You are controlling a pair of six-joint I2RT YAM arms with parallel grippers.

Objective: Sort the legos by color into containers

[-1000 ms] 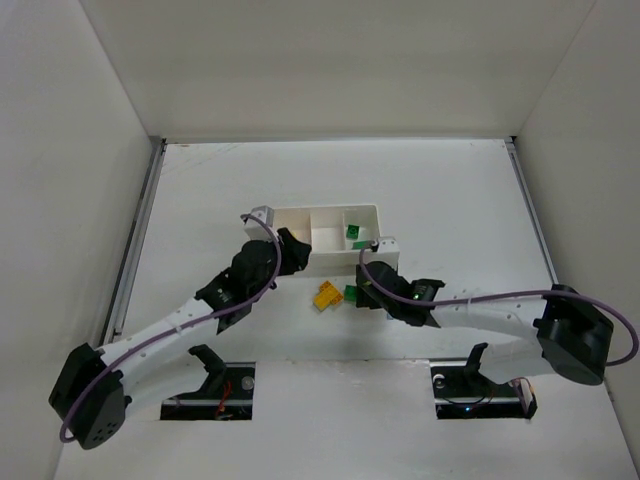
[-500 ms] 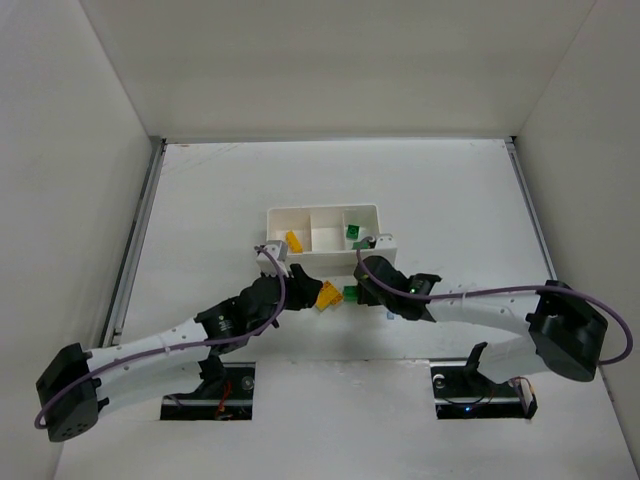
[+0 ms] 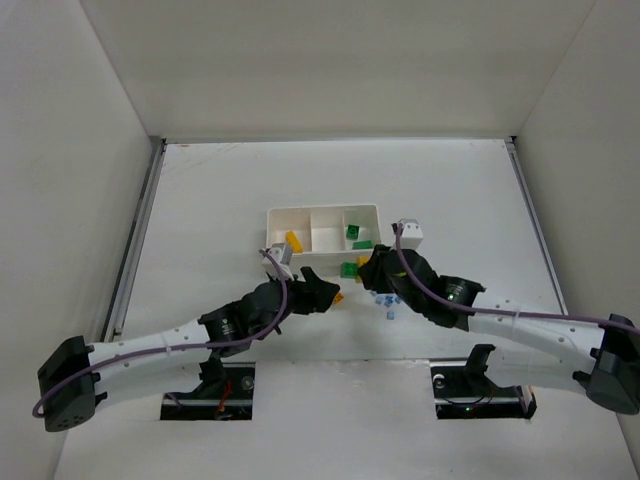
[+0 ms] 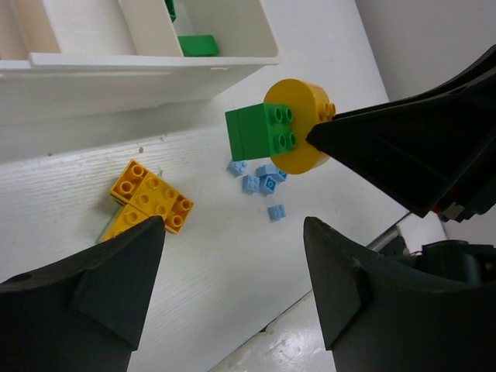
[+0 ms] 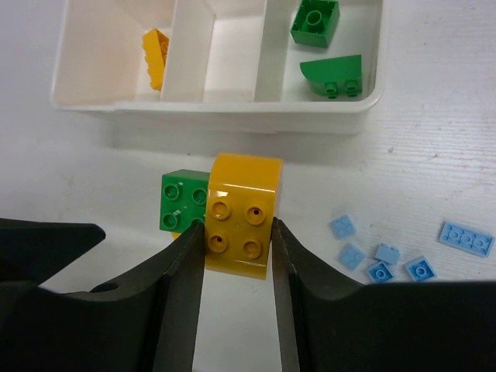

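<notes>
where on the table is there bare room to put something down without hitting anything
Bare: the stretch from the tray to the back wall, and the table either side of it out to the rails. Crowded: the strip in front of the tray, with the left gripper, the right gripper, yellow bricks and pale blue bits.
</notes>
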